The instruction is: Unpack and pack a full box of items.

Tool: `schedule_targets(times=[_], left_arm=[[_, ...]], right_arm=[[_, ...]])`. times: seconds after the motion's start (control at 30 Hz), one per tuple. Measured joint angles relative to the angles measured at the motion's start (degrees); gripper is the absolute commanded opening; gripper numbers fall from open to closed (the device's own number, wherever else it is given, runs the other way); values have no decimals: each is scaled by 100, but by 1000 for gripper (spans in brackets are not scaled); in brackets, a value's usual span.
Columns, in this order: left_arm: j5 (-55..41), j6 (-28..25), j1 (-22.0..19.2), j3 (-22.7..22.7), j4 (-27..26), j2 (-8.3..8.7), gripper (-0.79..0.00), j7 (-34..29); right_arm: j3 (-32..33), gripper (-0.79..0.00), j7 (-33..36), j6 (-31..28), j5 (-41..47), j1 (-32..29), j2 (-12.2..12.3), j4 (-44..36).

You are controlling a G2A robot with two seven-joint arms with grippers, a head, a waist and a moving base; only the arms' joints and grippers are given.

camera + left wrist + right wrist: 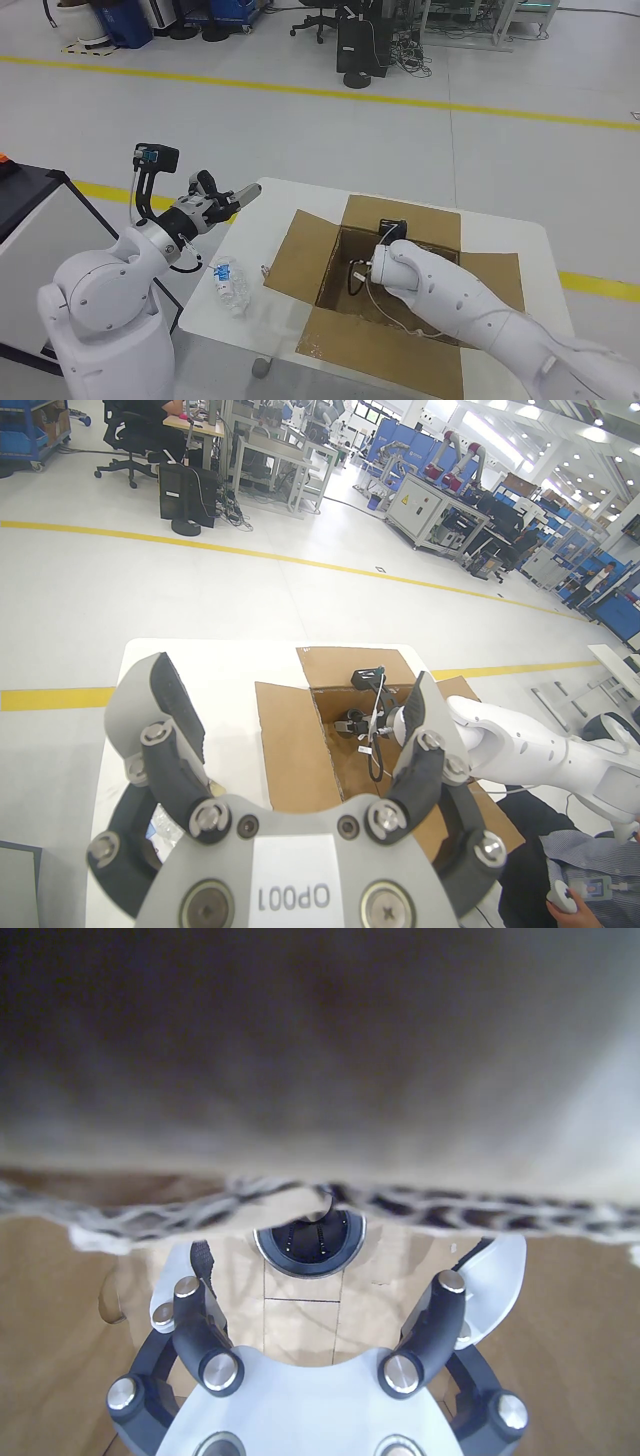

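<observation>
Two claws spread wide: our right claw (350,1253) sits inside the box (305,250), a round dark item (310,1248) straight ahead; we judge it nearer than our left claw (290,675).

Pale glossy floor (500,150) is stretching away, yellow lines (330,93) running across it. Workbenches (280,460) are crowding the far side, 1 black office chair (127,430) sitting beside a computer tower (182,497), ceiling lights (565,465) glaring over blue panels (390,430).
</observation>
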Motion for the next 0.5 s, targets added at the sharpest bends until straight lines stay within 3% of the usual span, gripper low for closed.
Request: schedule_targets(times=[0.5], left_arm=[[0, 0, 0, 0, 0, 0, 0, 0]], right_arm=[[726, -22, 0, 0, -618, -565, 93, -361]])
